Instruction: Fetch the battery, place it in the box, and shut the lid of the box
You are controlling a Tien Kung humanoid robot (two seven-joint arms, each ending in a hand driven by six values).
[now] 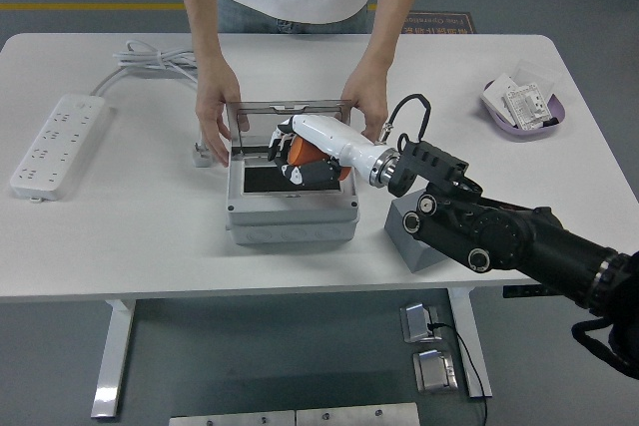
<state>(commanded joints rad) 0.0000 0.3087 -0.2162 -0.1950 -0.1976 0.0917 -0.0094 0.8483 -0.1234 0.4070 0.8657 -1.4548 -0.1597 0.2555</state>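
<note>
The right robot hand (300, 152) has its white fingers curled round the battery (305, 154), holding it just above the dark opening of the grey box (292, 209), towards the right half. The battery shows orange between the fingers and again past the hand at the right; its long axis lies roughly left to right. Straight down is the way it has to go. A person's hands (218, 117) steady the raised lid (290, 107) at both far corners.

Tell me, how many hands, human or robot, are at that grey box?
3. The person's two hands grip the box lid's left and right edges; one robot hand, holding the orange battery, is over the open box. The other robot hand is out of view.
</note>
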